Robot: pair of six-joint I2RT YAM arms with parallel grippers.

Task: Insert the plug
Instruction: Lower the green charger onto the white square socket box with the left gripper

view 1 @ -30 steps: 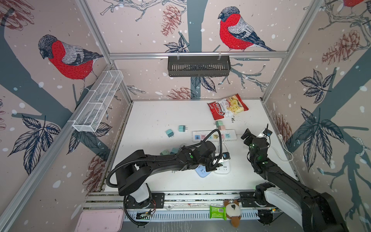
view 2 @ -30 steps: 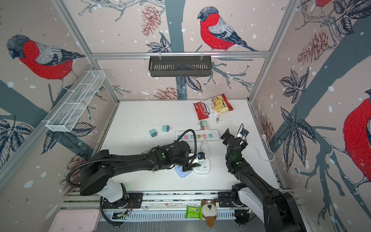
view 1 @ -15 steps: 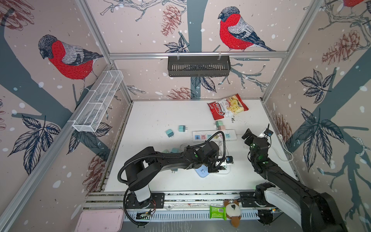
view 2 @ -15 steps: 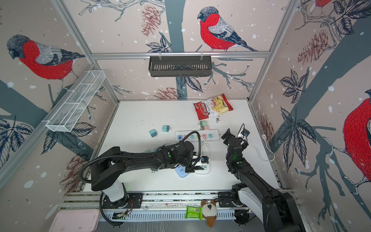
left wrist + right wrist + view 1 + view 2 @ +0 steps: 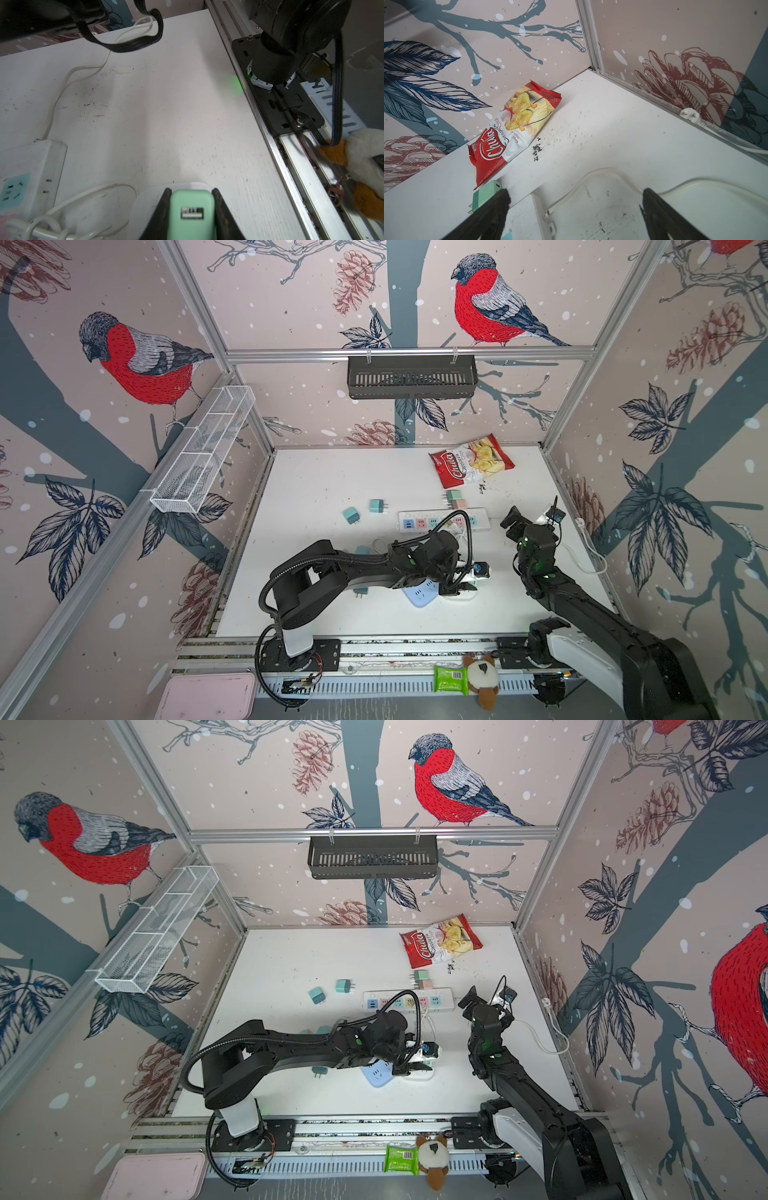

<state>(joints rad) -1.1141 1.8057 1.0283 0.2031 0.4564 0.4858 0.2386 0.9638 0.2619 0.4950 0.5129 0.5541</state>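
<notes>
My left gripper (image 5: 191, 190) is shut on a mint-green plug (image 5: 191, 216), pinched between both black fingers. The plug sits right over a white rounded socket block (image 5: 145, 199); I cannot tell whether its prongs are in. In both top views this gripper (image 5: 463, 587) (image 5: 417, 1064) is low over the white block (image 5: 467, 596), next to a pale blue socket block (image 5: 419, 593). A long white power strip (image 5: 442, 520) lies behind. My right gripper (image 5: 575, 199) (image 5: 515, 522) stands open and holds nothing, above the strip's right end.
Loose teal plugs (image 5: 352, 515) (image 5: 377, 506) lie mid-table, with green and pink ones (image 5: 456, 499) behind the strip. A chips bag (image 5: 471, 462) lies at the back. A white cable (image 5: 590, 556) loops along the right wall. A plush toy (image 5: 482, 676) sits on the front rail.
My left gripper has shifted slightly to the right with the green plug, now over the white socket block. The right arm has not moved.
</notes>
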